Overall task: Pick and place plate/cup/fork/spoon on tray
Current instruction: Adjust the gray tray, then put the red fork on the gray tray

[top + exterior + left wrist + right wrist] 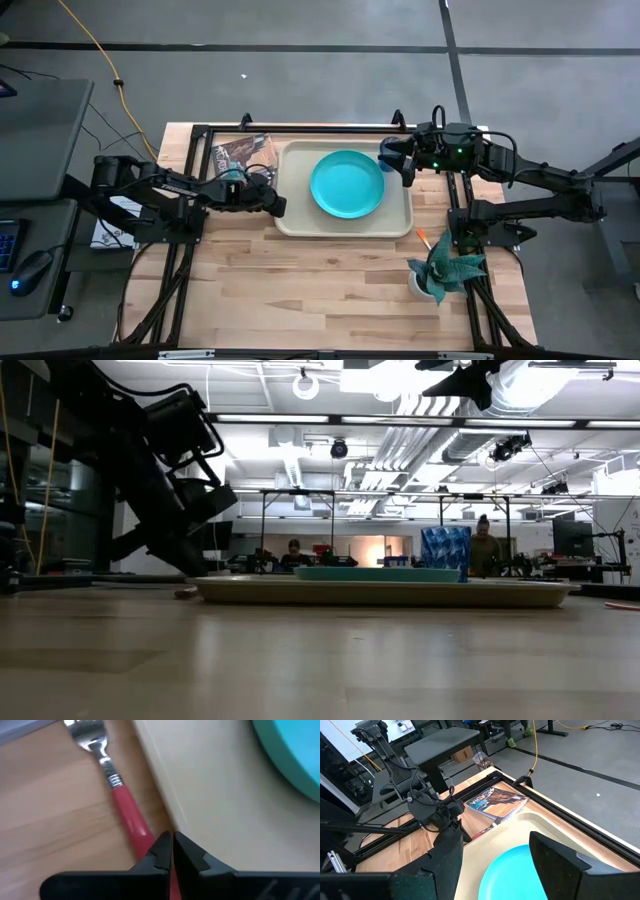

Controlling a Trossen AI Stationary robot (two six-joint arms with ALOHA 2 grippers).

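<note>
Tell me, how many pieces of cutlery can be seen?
2. The fork lies on the table beside the tray, under the shut left gripper. The spoon lies near the plant, mostly hidden.

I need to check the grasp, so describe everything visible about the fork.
The fork has a glossy red handle, plastic by its look, and silver metal tines joined by a ribbed collar. It lies flat on the wooden table, close beside the beige tray. The left gripper is shut above the handle's end. The tines point away from the gripper.
</note>
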